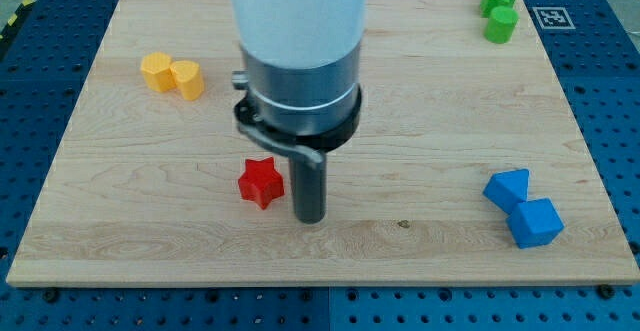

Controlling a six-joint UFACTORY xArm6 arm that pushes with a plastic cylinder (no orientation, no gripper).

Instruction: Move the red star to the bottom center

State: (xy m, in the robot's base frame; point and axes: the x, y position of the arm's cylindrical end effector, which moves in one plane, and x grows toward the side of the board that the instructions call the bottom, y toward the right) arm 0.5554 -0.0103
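Observation:
The red star (261, 181) lies on the wooden board (420, 121), left of centre and toward the view's bottom. My tip (311, 217) rests on the board just to the right of the star and slightly lower, with a narrow gap between them. The arm's grey and white body rises above the tip and hides the board's top centre.
Two yellow blocks (173, 75) sit together at the upper left. Two green blocks (499, 12) sit at the top right corner. Two blue blocks (523, 207) sit at the lower right. The board's bottom edge (320, 284) runs well below the tip.

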